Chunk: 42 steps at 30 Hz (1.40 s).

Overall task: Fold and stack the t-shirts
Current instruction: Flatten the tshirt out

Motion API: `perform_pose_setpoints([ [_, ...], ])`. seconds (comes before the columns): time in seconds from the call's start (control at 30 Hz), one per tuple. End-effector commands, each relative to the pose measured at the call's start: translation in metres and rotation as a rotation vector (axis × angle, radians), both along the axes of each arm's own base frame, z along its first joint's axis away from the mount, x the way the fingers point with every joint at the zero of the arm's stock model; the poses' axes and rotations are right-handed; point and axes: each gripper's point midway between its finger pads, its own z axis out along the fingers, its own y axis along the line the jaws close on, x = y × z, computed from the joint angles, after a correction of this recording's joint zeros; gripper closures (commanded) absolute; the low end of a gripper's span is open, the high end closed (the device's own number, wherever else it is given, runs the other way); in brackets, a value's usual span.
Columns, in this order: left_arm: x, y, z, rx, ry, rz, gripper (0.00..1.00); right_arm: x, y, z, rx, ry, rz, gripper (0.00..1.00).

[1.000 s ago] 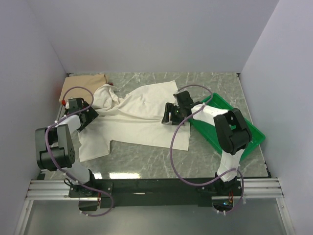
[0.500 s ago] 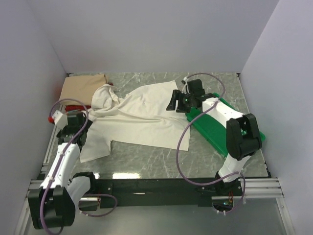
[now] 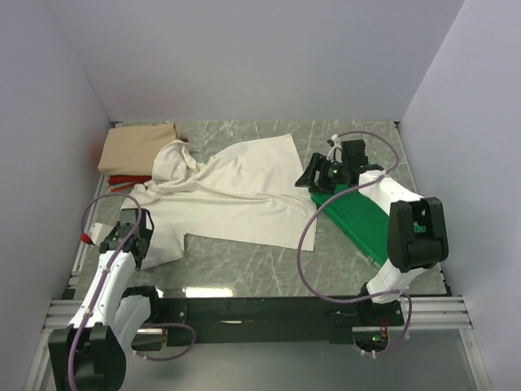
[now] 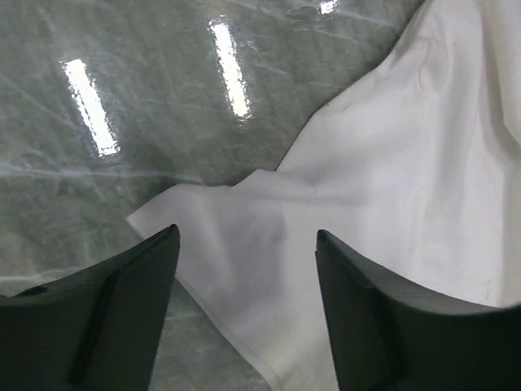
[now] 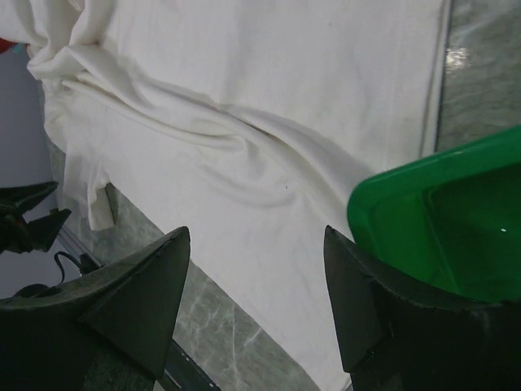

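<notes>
Left gripper (image 4: 247,238) over cream t-shirt (image 4: 407,179) corner

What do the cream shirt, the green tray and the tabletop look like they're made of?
Cream t-shirt: soft matte fabric, likely cotton; it creases and drapes in folds.
Green tray: rigid glossy plastic, judging by its smooth moulded rim.
Tabletop: polished grey-green marble-look surface, veined and mirroring the lights; stone or laminate unclear.
</notes>
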Motion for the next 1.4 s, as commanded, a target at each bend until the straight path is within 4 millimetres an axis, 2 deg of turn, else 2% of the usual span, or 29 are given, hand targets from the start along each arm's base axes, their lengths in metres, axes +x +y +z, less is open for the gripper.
perform_pose_setpoints([
  [0.0,-0.011,0.005,0.01,0.005,-0.036,0.118,0.28,0.004,-0.007,0.03,0.071,-0.098,0.02,0.27],
  [0.2,-0.009,0.006,0.005,0.01,-0.003,0.112,0.39,0.006,-0.018,0.028,0.087,-0.09,-0.003,0.27],
  [0.7,0.002,0.002,-0.01,0.012,0.072,0.036,0.65,0.005,-0.025,0.029,0.088,-0.096,-0.021,0.27],
  [0.87,0.002,-0.003,-0.022,-0.012,0.089,0.014,0.65,0.006,-0.028,0.03,0.086,-0.098,-0.03,0.27],
  [1.37,0.002,-0.009,-0.031,-0.037,0.111,-0.03,0.64,0.005,-0.028,0.03,0.089,-0.099,-0.032,0.27],
])
